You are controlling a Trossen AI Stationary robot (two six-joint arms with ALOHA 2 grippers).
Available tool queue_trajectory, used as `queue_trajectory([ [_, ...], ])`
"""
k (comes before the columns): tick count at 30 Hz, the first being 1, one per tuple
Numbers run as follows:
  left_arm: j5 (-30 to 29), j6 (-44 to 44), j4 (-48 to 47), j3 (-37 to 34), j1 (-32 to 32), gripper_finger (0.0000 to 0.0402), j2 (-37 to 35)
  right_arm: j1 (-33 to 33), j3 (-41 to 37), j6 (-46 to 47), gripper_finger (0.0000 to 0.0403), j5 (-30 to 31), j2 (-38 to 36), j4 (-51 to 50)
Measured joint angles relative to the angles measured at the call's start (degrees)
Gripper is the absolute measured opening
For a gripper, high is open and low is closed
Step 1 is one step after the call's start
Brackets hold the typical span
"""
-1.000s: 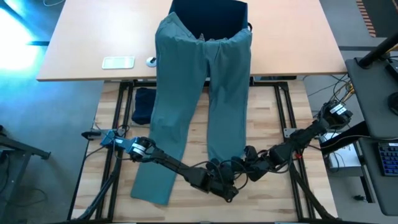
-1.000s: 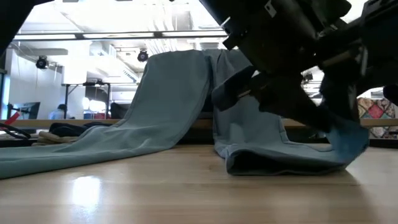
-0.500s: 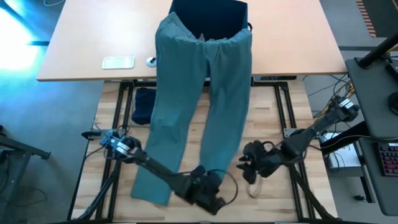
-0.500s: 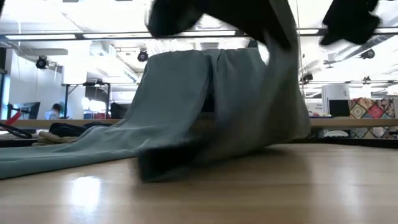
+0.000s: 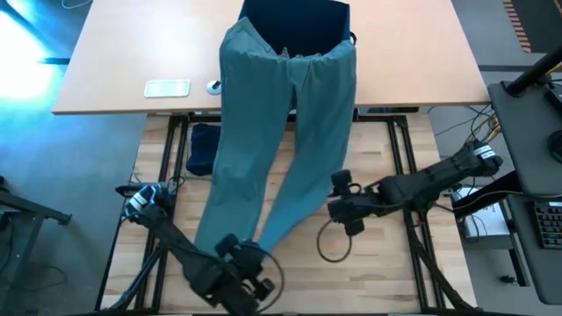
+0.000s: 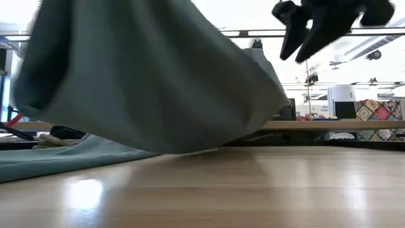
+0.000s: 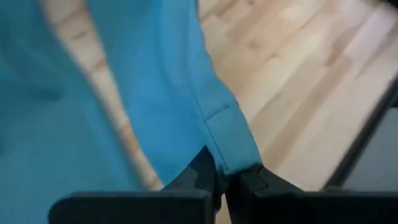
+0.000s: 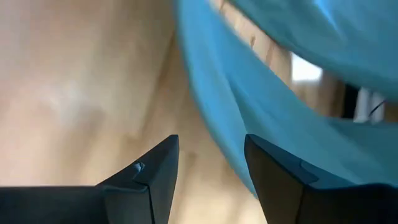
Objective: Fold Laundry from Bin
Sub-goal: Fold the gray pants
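Bin (image 5: 295, 19): far edge cut by high view's top; front wall and part of inside hidden under trousers (image 5: 285, 123) draped over rim. Trouser waist visible.
Navy garment (image 5: 202, 147): part tucked under trouser leg near table's left edge; lettering not visible.
Low view: lifted trouser leg (image 6: 145, 76) blurred, fills most of picture, hides bin and far table; left gripper (image 5: 237, 263) out of view.
Left wrist view: cloth blurred, hem end lost between fingertips.
Right gripper (image 5: 344, 204): only dark blurred shape in low view.
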Motion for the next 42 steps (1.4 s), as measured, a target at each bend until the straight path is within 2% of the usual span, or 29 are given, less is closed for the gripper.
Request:
queue_trajectory([
  [2,-0.06,-2.96,-4.69,-0.04,-1.53,0.0,-0.8,-2.19,0.24,-6.97,0.0185,0.14,1.1,-0.13],
  [8,-0.02,-12.54,-13.61,-0.11,-5.94,0.0,-1.99,-12.83,1.93,-16.73,0.0206,0.13,5.61,-2.22],
  [11,-0.4,-15.16,-13.62,-0.27,-7.31,0.0,-2.57,-19.08,1.84,-19.98,0.0213,0.3,7.65,-2.49],
  [14,0.14,-18.21,-13.61,-1.57,-8.47,0.0,-3.14,-23.63,2.04,-22.07,0.0216,3.57,8.7,-2.52],
  [16,0.74,-20.98,-13.7,-3.76,-9.67,0.0,-3.82,-25.2,2.75,-23.49,0.0215,4.75,8.35,-2.16],
  [21,-0.29,-30.24,-13.72,-7.41,-11.85,0.0,-4.56,-29.19,2.4,-33.72,0.0215,6.5,7.35,-0.07],
  [26,-0.42,-34.75,-13.68,-8.22,-11.94,0.0,-4.8,-32.51,2.41,-38.8,0.0215,7.79,7.35,5.57],
  [29,-0.22,-35.27,-13.6,-7.85,-12.01,0.0,-4.83,-32.53,4.68,-39.16,0.0215,8.71,6.2,3.76],
  [32,-0.14,-35.29,-13.67,-7.4,-11.97,0.0,-4.85,-32.98,7.2,-39.19,0.0215,5.5,3.42,0.93],
  [35,0.07,-35.43,-13.62,-6.68,-11.92,0.0,-4.85,-35.35,7.92,-39.87,0.0215,-2.43,0.92,-1.01],
  [37,0.09,-35.44,-13.45,-6.44,-11.92,0.0,-4.89,-37.19,7.25,-43.35,0.0215,-5.74,-0.66,-1.87],
  [42,0.12,-35.13,-12.86,-6.38,-12.35,0.0,-4.89,-41.14,4.72,-57.32,0.0215,-8.04,-1.64,-1.34],
])
